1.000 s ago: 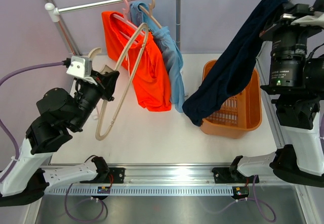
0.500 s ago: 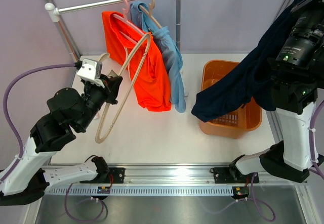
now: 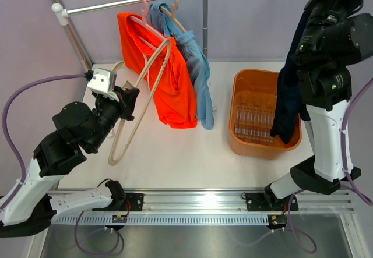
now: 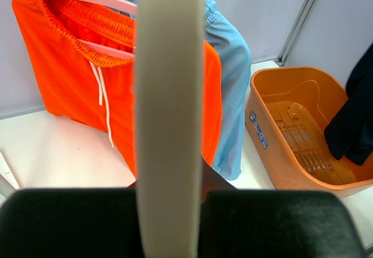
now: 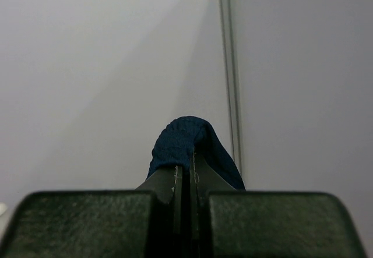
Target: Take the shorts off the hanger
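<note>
My right gripper (image 5: 187, 173) is raised high at the far right and shut on the waistband of the dark navy shorts (image 5: 186, 137). They hang straight down (image 3: 287, 103), and their lower end is inside the orange basket (image 3: 245, 147). My left gripper (image 3: 125, 102) is shut on an empty cream hanger (image 3: 112, 158), which it holds tilted above the table; the hanger runs down the middle of the left wrist view (image 4: 169, 95). The bright orange shorts (image 3: 169, 77) and the light blue shorts (image 3: 198, 66) hang on their own hangers from the rail (image 3: 116, 3).
The rail's right post (image 3: 205, 19) stands between the hanging shorts and the basket. The basket also shows in the left wrist view (image 4: 274, 153), with the navy shorts (image 4: 355, 118) in it. Grey walls close the back and sides.
My right arm has swung inward, and the navy shorts have gone from draping across the table to hanging into the basket. My left arm has shifted slightly with the hanger.
</note>
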Action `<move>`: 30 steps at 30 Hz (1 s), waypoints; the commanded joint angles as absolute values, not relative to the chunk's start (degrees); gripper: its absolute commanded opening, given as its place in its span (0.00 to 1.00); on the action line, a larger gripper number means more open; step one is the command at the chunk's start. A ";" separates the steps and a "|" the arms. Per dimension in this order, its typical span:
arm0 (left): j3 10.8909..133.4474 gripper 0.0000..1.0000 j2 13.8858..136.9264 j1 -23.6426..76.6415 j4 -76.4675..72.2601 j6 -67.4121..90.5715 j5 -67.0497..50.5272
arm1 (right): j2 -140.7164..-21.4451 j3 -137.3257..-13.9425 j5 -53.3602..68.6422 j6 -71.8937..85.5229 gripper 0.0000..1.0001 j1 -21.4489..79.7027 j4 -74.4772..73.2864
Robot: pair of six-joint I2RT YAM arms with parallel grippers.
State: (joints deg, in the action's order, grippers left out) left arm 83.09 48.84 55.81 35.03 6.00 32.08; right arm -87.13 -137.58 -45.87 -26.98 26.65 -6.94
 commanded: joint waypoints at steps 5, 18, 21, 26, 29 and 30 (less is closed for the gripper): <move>83.32 0.00 46.85 55.99 34.19 5.01 35.85 | -86.75 -134.58 -43.42 -15.05 0.00 26.28 -18.36; 86.22 0.00 46.32 55.90 37.17 3.52 42.36 | -62.86 -80.45 -43.86 15.01 0.44 26.19 -29.96; 87.54 0.00 47.28 55.90 38.93 3.16 45.69 | -60.57 -72.53 -41.23 18.45 0.70 26.10 -31.80; 90.79 0.00 49.56 55.81 43.67 3.95 52.90 | -59.42 -72.42 -40.17 19.16 0.86 26.19 -34.89; 93.07 0.00 50.88 55.72 45.87 3.87 55.10 | -58.19 -73.56 -38.59 18.63 0.89 26.19 -35.42; 94.64 0.00 52.28 55.55 46.84 3.87 55.28 | -57.57 -73.74 -37.63 18.28 0.89 26.19 -34.90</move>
State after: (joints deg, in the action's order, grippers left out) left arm 90.48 50.22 55.79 45.15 4.32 49.82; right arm -60.31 -71.37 -39.51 16.73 26.44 -35.70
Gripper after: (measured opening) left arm 0.068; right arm 0.889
